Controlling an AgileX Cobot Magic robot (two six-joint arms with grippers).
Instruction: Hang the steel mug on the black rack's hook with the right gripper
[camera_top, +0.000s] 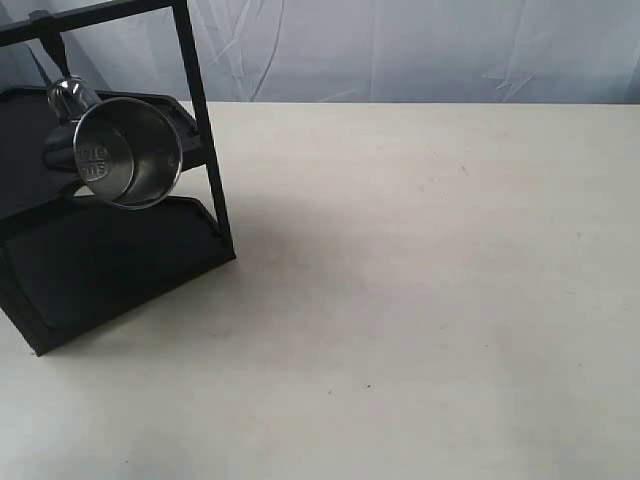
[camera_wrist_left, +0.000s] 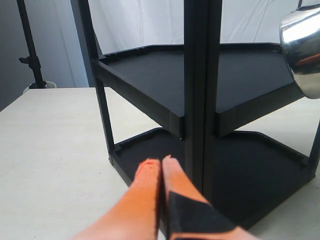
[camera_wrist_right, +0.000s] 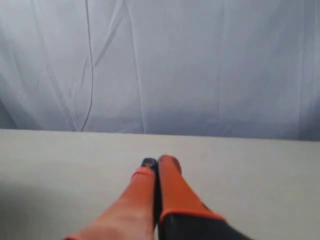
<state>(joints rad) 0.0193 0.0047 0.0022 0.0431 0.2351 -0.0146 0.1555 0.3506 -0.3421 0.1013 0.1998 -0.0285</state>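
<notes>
Though neither arm shows in the exterior view, the mug (camera_top: 128, 152) hangs from the rack (camera_top: 120, 265) by its handle, up under the top bar, open mouth facing the camera, stamp legible. It sits in front of the upper shelf, just beside the front post, and appears clear of the lower tray.

Right claw (camera_wrist_right: 157, 166): orange fingers pressed together, nothing between them. It points over bare table (camera_wrist_right: 250, 170) toward the grey backdrop (camera_wrist_right: 200, 65); neither rack nor mug appears in its view, so it reads as well apart from the rack.

Left claw (camera_wrist_left: 160, 162): fingers likewise closed, empty, held low near the rack's front post (camera_wrist_left: 200, 100). The mug's shiny wall (camera_wrist_left: 302, 55) shows at the edge of that view, above the upper shelf level.

Judgement: hang looks done; the mug appears to carry on the hook alone. The hook itself is hard to make out, so I cannot tell how deep the handle is seated.

Risks from here:
- Shallow seating: if the handle rests only on the hook tip, swing could slip it off; it would drop onto the lower tray or the table.
- Left claw sits close to the post; any move of that arm toward the rack could jolt it and shake the mug loose.
- Rack stands at the table's far corner region; a nudge may shift it.
</notes>
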